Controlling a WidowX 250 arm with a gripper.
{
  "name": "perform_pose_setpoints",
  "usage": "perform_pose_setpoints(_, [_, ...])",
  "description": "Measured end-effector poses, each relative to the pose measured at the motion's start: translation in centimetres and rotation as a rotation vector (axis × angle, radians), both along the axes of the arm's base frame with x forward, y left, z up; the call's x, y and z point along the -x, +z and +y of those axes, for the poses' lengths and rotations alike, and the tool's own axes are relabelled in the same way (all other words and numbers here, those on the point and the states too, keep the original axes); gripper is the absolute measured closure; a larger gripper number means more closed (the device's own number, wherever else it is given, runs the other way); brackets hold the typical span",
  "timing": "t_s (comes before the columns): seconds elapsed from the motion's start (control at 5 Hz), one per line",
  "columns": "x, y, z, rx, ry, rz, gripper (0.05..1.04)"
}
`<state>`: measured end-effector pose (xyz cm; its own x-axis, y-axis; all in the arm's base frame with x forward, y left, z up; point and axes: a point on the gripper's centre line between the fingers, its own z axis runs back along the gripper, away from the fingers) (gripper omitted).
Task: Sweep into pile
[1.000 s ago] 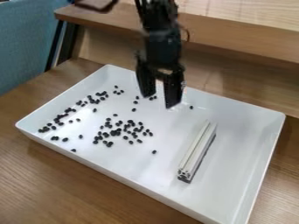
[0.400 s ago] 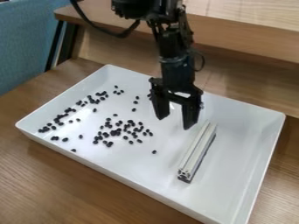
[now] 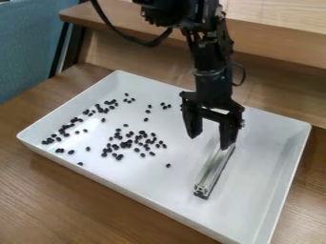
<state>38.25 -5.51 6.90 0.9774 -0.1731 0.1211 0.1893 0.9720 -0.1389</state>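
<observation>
Pincer (image 3: 208, 143) (mine), spread, at one end of the metal bar (image 3: 214, 170); black beans (image 3: 125, 145) scattered to one side of it, in a white tray (image 3: 267, 162).

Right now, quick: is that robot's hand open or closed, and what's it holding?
Hand: open, its fingers spread apart, holding nothing; one fingertip is over or against the metal bar, can't tell which.

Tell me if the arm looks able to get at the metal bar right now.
Likely yes: the open gripper hangs at the bar's far end, nothing lies on the bar, and the small black pieces sit off to one side.
</observation>
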Motion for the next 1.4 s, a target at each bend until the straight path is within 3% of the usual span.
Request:
perform_pose_setpoints(0.2, [0.1, -0.1, -1.0, 0.009, -0.007, -0.003, 0.083])
perform_pose_setpoints(0.6, [0.6, -2.4, -1.8, -0.034, 0.016, 0.052, 0.108])
perform_pose_setpoints(0.8, [0.5, -2.7, -2.1, -0.075, 0.023, 0.041, 0.38])
perform_pose_setpoints(1.0, [0.7, -3.5, -2.2, -0.078, 0.031, 0.051, 0.656])
perform_pose_setpoints(1.4, [1.0, -3.9, -0.8, -0.092, 0.029, 0.064, 0.685])
